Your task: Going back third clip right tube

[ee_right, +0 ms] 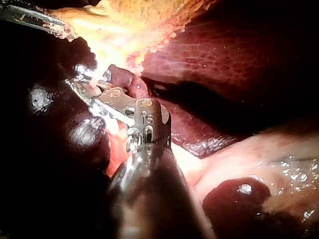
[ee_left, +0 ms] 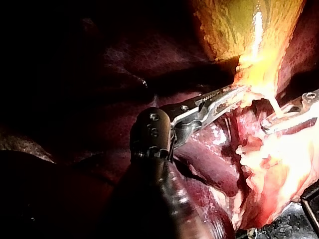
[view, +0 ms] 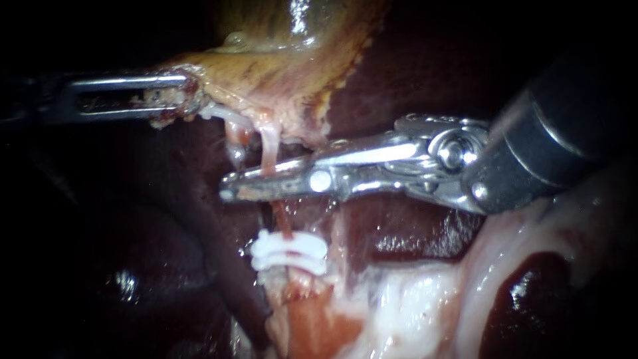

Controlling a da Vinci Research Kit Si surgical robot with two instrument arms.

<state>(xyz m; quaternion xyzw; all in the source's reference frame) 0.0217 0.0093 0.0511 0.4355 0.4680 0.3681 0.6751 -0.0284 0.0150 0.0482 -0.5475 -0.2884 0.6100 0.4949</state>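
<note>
Endoscope view: right instrument (view: 239, 185) jaws stand slightly apart around the tube (view: 269, 147). The clips (view: 289, 252) (white, on that tube) sit just below them. Left instrument (view: 186, 96) jaws clamp the gallbladder (view: 279, 86).

The right instrument (view: 232, 188) hides the tube (view: 269, 149) where they cross; its blurred shaft runs off the edge.

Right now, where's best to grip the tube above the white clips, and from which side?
The tube, on its bare stretch between gallbladder and clips; likely from the right, crosswise. It runs upright and taut, with the left instrument holding the gallbladder.
</note>
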